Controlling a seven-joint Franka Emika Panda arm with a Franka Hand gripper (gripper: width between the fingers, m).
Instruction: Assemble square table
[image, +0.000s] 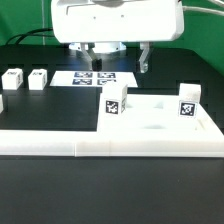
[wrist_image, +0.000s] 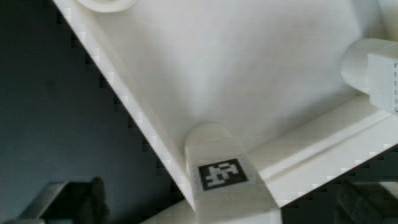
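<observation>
The square table's white panel (image: 150, 118) lies flat on the black table. Two short white tagged legs stand upright on it, one at its near-left corner (image: 114, 100) and one at its right (image: 187, 103). Three loose legs lie at the exterior view's left (image: 38, 78), (image: 12, 80), (image: 1, 101). My gripper (image: 117, 55) hangs open and empty, above the panel. In the wrist view the panel (wrist_image: 214, 80) fills much of the frame. A tagged leg (wrist_image: 222, 172) stands on it, below and between my spread jaws (wrist_image: 228, 208). A second leg (wrist_image: 374, 70) shows at the edge.
The long low white L-shaped rail (image: 100, 148) runs along the panel's front and right side. The marker board (image: 95, 77) lies flat behind the panel. Black table surface (wrist_image: 54, 120) shows beside the panel.
</observation>
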